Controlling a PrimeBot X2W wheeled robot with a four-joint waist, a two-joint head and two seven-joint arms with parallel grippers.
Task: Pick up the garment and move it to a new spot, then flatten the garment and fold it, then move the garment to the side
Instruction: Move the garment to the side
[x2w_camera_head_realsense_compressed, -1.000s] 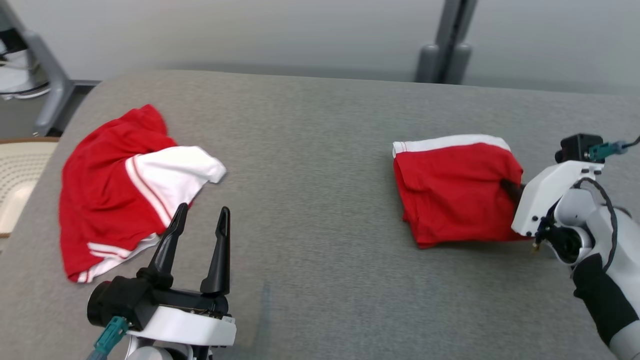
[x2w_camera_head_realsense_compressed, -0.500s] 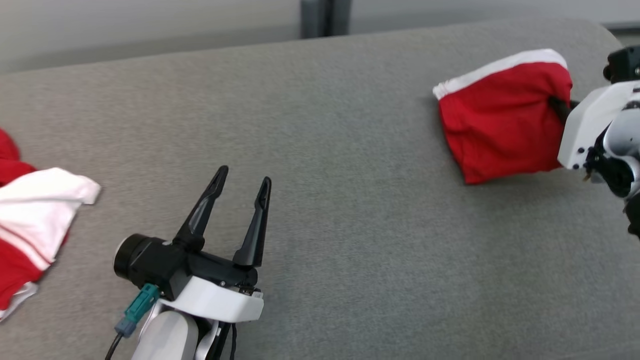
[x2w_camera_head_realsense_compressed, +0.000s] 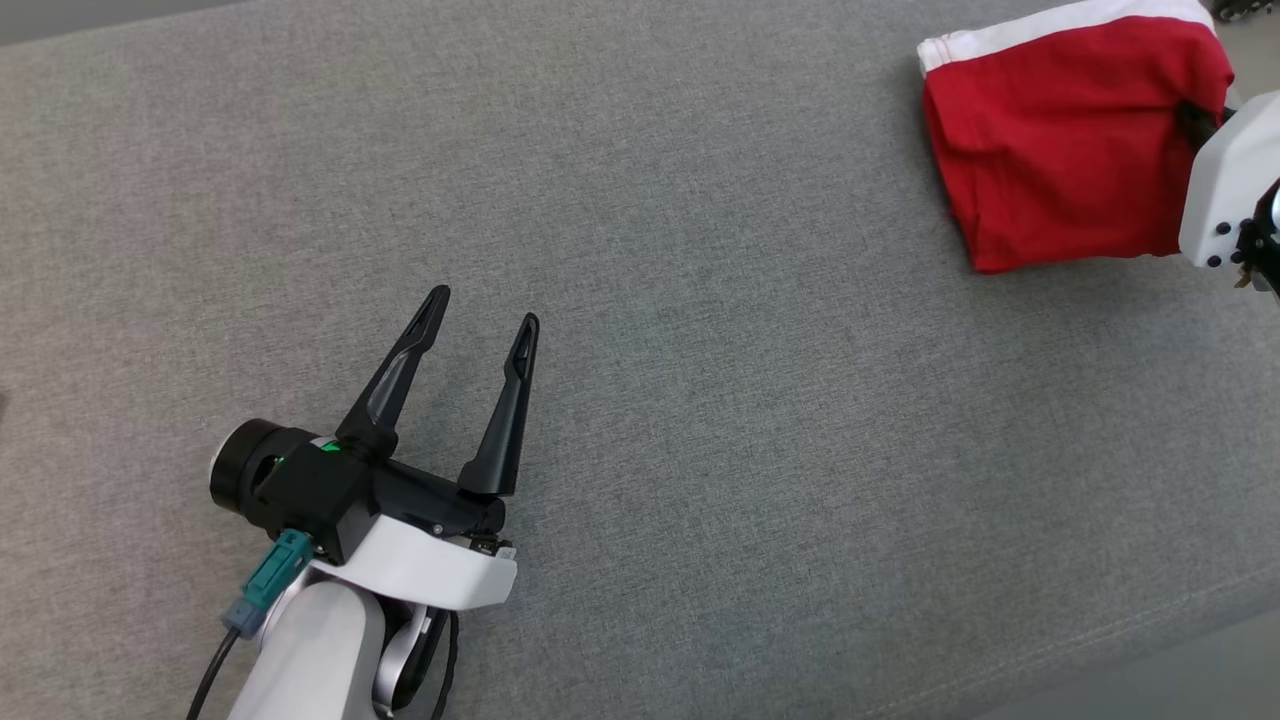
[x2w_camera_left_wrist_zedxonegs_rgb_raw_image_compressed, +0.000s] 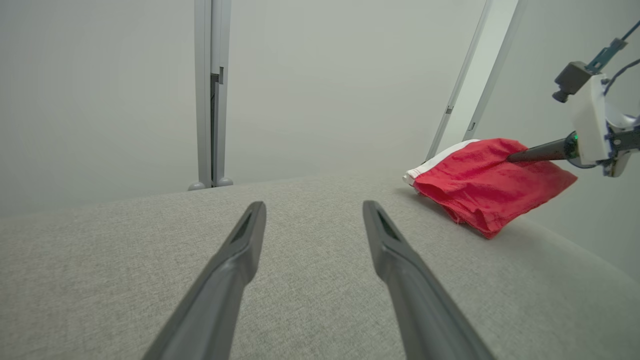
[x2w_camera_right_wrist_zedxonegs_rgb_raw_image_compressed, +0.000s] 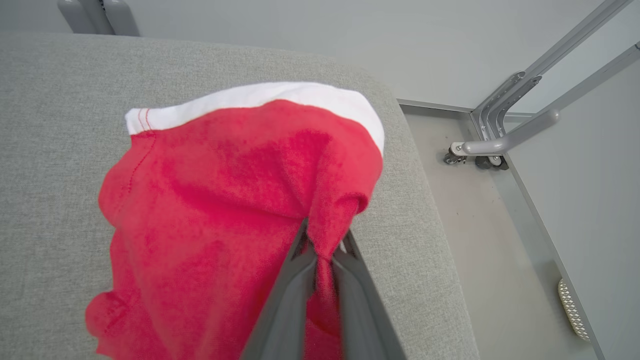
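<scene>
A folded red cloth garment with a white band along one edge (x2w_camera_head_realsense_compressed: 1060, 140) sits at the far right of the grey woven fabric surface (x2w_camera_head_realsense_compressed: 700, 400) in the head view, white band on the side away from the robot. The right gripper (x2w_camera_head_realsense_compressed: 1192, 112) reaches in from the right edge of that view, its white housing just beside the cloth, and its jaws are clamped together on a bunched fold at the garment's right side. In the right wrist view the two dark fingers (x2w_camera_right_wrist_zedxonegs_rgb_raw_image_compressed: 295, 280) run up from the bottom edge and meet on a pinch of red fabric, with the rest of the garment spread to the left of them and the white band curving across its top, close to the surface's rounded corner. Past that corner, down on the pale floor (x2w_camera_right_wrist_zedxonegs_rgb_raw_image_compressed: 480, 240), stands a grey metal frame on small wheels (x2w_camera_right_wrist_zedxonegs_rgb_raw_image_compressed: 500, 145). In the left wrist view the pinched side of the garment is held up, while its lower corner touches the surface. The left gripper (x2w_camera_head_realsense_compressed: 485, 306) hovers over bare fabric at the lower left of the head view, well apart from the garment, its jaws spread wide and holding nothing. A teal connector (x2w_camera_head_realsense_compressed: 265, 585) hangs from its wrist. Beyond the surface's far edge in the left wrist view rises a grey upright post (x2w_camera_left_wrist_zedxonegs_rgb_raw_image_compressed: 210, 90) against a plain pale wall (x2w_camera_left_wrist_zedxonegs_rgb_raw_image_compressed: 325, 75).
</scene>
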